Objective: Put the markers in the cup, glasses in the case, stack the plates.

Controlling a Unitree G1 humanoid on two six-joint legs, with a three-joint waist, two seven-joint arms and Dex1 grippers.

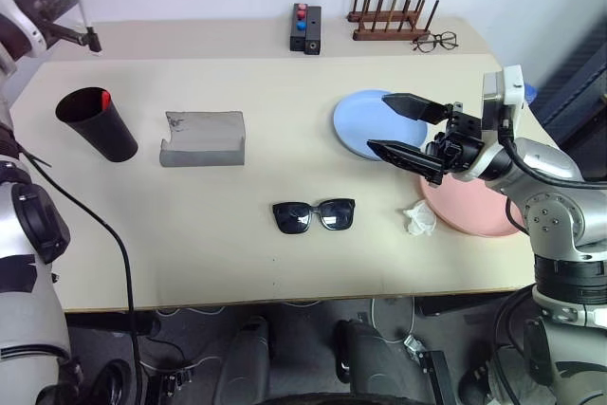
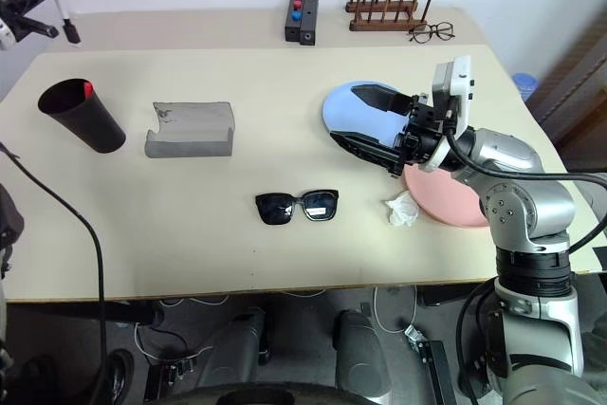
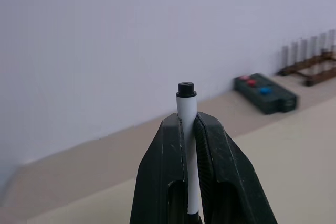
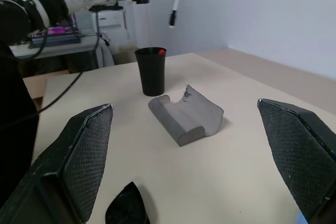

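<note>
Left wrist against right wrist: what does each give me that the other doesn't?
Left wrist, not right wrist: the black button box and the wooden rack at the back of the table.

Right wrist, not left wrist: the cup with the red-capped marker inside, the open case, a corner of the sunglasses, and the open right hand.

Both: the left hand shut on the white marker, raised above the table.

1. Red-capped marker (image 1: 102,99): only its cap shows above the cup (image 1: 100,127) rim
2. Pink plate (image 1: 479,211): partly hidden behind the right gripper (image 1: 402,132) and arm
3. White marker (image 3: 187,145): partly hidden between left gripper (image 3: 190,129) fingers
</note>
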